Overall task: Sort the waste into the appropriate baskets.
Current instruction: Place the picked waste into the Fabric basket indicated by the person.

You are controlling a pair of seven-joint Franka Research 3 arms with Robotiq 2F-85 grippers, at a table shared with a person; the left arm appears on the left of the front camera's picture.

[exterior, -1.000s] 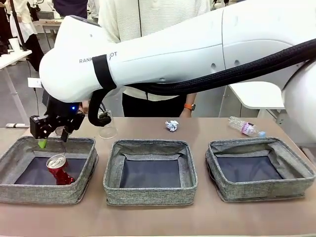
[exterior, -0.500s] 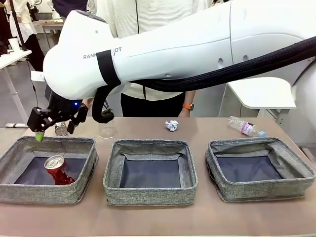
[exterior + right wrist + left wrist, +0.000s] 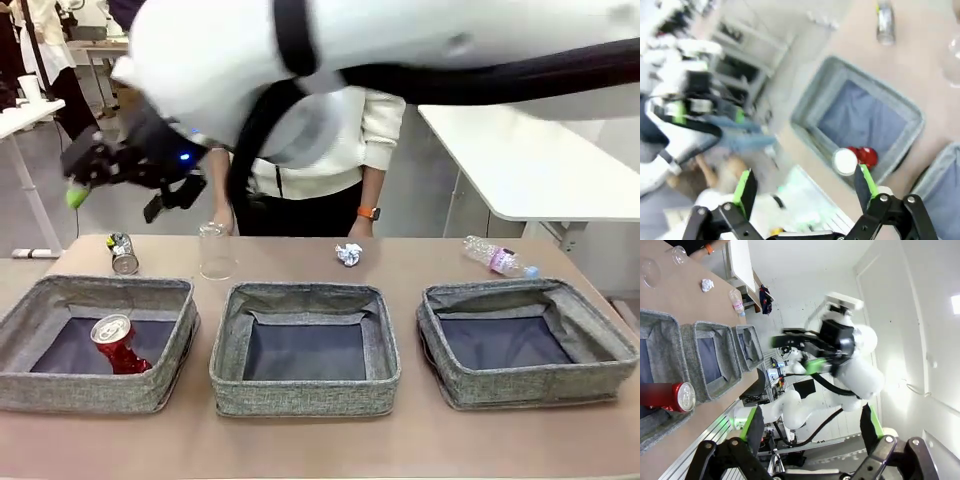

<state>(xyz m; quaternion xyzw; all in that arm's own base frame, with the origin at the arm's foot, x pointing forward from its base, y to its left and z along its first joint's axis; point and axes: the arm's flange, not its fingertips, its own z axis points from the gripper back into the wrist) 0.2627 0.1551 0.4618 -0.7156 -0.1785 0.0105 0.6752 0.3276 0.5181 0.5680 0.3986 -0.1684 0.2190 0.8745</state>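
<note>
The left tool (image 3: 811,425) stands wide open, nothing between its green pads, held high and well off the counter (image 3: 300,448). The right tool (image 3: 115,195) is also spread wide and empty. It hangs blurred above the counter's far left corner, well above everything there.

A bare strip of counter runs along the near edge. Behind it three baskets sit in a row with narrow gaps between them. The left basket (image 3: 100,393) holds the crushed red can (image 3: 120,344), which lies tilted on the dark bottom with its silver top up. The middle basket (image 3: 300,395) and the right basket (image 3: 530,385) show only their dark bottoms.

Beyond the baskets the rest of the waste is on the counter. The silver-dark can (image 3: 123,253) is just behind the left basket's far wall, under the right tool. The clear plastic cup (image 3: 215,250) stands near it. The crumpled paper ball (image 3: 348,254) is behind the middle basket, and the clear bottle (image 3: 497,258) lies on its side behind the right basket. Open counter separates the ball from the bottle.

A person (image 3: 330,150) stands at the far edge, behind the cup and ball.
</note>
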